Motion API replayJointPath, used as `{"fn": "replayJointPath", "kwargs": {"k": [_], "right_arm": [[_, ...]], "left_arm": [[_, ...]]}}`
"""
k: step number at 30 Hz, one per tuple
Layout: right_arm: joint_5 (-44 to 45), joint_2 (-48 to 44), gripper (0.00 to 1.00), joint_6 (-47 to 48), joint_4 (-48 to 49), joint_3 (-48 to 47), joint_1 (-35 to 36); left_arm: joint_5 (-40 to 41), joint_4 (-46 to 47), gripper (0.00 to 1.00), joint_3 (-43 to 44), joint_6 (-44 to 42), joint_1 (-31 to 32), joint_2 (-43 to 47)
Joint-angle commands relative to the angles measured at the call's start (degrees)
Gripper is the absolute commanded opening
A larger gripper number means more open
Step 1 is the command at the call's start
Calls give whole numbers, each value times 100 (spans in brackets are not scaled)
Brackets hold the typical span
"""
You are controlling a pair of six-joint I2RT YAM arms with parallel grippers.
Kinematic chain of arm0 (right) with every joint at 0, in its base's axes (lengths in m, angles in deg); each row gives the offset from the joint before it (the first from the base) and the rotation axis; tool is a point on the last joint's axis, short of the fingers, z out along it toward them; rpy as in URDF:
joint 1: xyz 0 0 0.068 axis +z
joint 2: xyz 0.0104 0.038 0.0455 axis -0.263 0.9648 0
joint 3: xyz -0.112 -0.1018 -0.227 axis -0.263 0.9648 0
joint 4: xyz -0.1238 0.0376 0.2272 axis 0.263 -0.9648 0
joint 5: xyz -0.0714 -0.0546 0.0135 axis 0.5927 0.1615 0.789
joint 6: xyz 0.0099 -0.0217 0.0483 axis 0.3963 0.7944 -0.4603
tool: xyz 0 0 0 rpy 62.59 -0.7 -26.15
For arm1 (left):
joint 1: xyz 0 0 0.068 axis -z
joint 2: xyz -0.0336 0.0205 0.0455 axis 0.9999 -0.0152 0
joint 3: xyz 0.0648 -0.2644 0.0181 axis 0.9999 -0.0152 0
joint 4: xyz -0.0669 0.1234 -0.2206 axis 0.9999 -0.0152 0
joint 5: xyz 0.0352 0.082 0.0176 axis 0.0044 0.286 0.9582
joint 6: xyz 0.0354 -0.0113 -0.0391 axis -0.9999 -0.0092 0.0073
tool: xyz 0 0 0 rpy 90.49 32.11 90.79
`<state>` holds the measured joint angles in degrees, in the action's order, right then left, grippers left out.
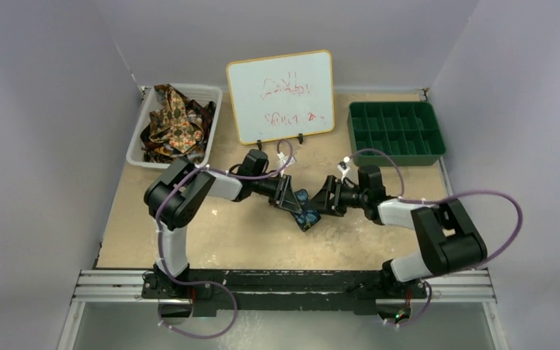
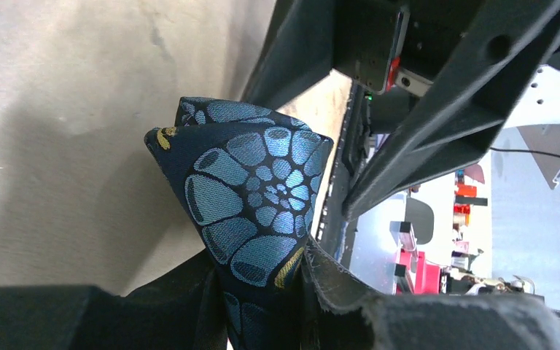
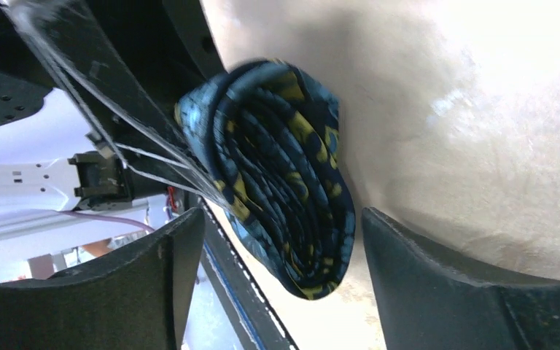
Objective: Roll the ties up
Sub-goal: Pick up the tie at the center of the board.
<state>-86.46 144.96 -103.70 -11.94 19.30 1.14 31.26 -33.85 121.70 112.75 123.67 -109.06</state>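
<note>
- Bottom edge of the top view: both arm bases sit on the rail (image 1: pixel 284 286), and the arms angle in toward frame centre.
- Your left gripper (image 1: pixel 289 195) is just left of centre. Its fingers are clamped on the navy tie (image 1: pixel 308 214). In the left wrist view the fabric runs down between the two fingers (image 2: pixel 379 313) at the bottom of the frame, pinched on both sides.
- The navy tie is a rolled bundle with a blue and gold print, at centre frame between the two grippers and over the tan table (image 1: pixel 211 240). You can't tell whether it touches the surface.
- Your right gripper (image 1: pixel 327 198) is just right of centre, released. In the right wrist view its jaws stand apart, one finger on each side of the roll's lower end, with a gap showing on both sides. The coil layers face that camera end-on.
- Upper left: a clear bin (image 1: pixel 137 138) heaped with the other ties (image 1: pixel 176 120), in brown, gold and red prints.
- Top centre: the whiteboard (image 1: pixel 281 95) stands upright with red scribble you can't read.
- Upper right: a green divided tray (image 1: pixel 396 131), well apart from the grippers.
</note>
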Motion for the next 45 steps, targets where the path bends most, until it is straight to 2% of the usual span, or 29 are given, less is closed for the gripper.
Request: {"fn": "replayJointPath", "kwargs": {"k": [1,4,10,17,19,21,35,41,45], "right_arm": [[196,-926,89,433,-627,-513,-40],[56,-1358,98,690,-699,-735,-41],[-810,-1838,99,625,-276,-915,-40],[-1574,-2306,99,851,-472,-1191,46],[-1834,-2365,99,586,-107,-1130,60],[-1801,-2404,99,611,-181,-1194,126],[-1610,-2098,99,1023,-539,-1521,797],[-1472,-2144,91,1113,-706,-1597,1249],[-1545,-2062,79,1046,-672,-1531,1291]], "left_arm": [[-382,-278,4,62,-355,-24,797],[-591,-427,0,-5,-433,-32,1250],[-952,-770,0,-136,-630,-67,2095],[-1317,-1034,0,54,-680,-96,2463],[-1293,-1246,0,161,-782,-97,2530],[-1269,-1428,0,253,-885,-95,2545],[-1753,-1022,0,432,-572,-95,2645],[-1830,-922,0,472,-520,-96,2730],[-1866,-911,0,500,-524,-92,2794]]}}
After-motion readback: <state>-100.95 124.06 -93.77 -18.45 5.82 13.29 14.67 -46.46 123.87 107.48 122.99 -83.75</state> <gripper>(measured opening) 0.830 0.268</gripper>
